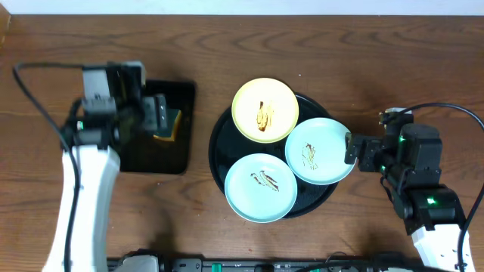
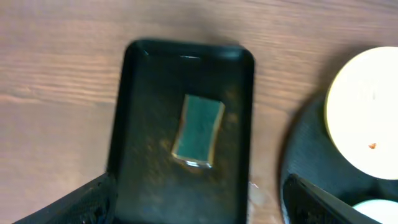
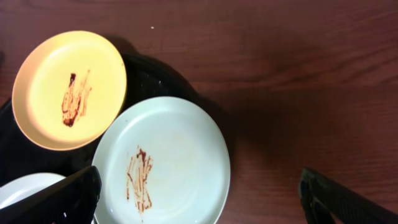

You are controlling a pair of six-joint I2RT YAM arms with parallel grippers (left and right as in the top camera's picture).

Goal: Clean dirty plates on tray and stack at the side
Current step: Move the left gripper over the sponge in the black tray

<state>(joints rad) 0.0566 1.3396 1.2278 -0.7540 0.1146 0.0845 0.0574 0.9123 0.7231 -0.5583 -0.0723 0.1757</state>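
Overhead, the tray [image 1: 218, 143] sits central, carrying a yellow plate [image 1: 265, 110] at twelve o'clock, one mint plate [image 1: 319, 151] at three and another mint plate [image 1: 261, 187] at seven, all streaked. The left gripper [image 2: 196, 200] hangs spread above the sponge [image 2: 199, 130]. The right gripper [image 3: 202, 198] gapes, empty. A shallow pinch could tip the three o'clock plate's overhanging rim.

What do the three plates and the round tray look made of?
Yellow plate and both mint plates: probably plastic or melamine; smooth satin pastel surface, soft sheen, thin rims. Ceramic possible. Round tray: likely plastic, glossy black, faint reflections.
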